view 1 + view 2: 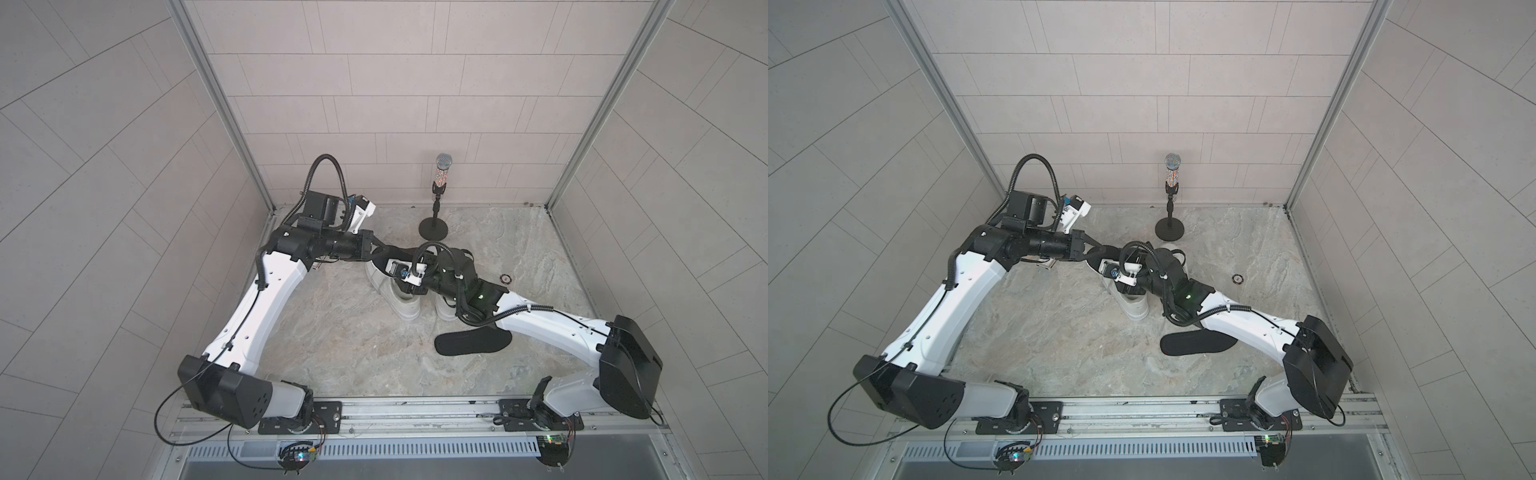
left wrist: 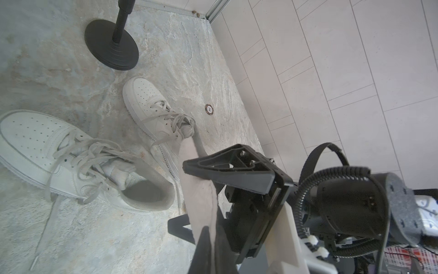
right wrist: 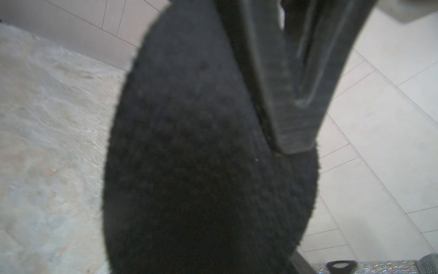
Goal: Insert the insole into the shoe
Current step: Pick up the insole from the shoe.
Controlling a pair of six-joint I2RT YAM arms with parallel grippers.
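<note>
Insole (image 2: pixel 201 206) sits clamped in my left pincer (image 1: pixel 390 252), far end up in the air at my right pincer. Right pincer (image 2: pixel 179 194) straddles it; whether it grips, I cannot tell.

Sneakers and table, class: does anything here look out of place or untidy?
Yes. One white sneaker has laces trailing loose across the table. A spare black insole lies flat on the table, clear of both sneakers. A microphone on a stand at the back looks unrelated to shoes.
</note>
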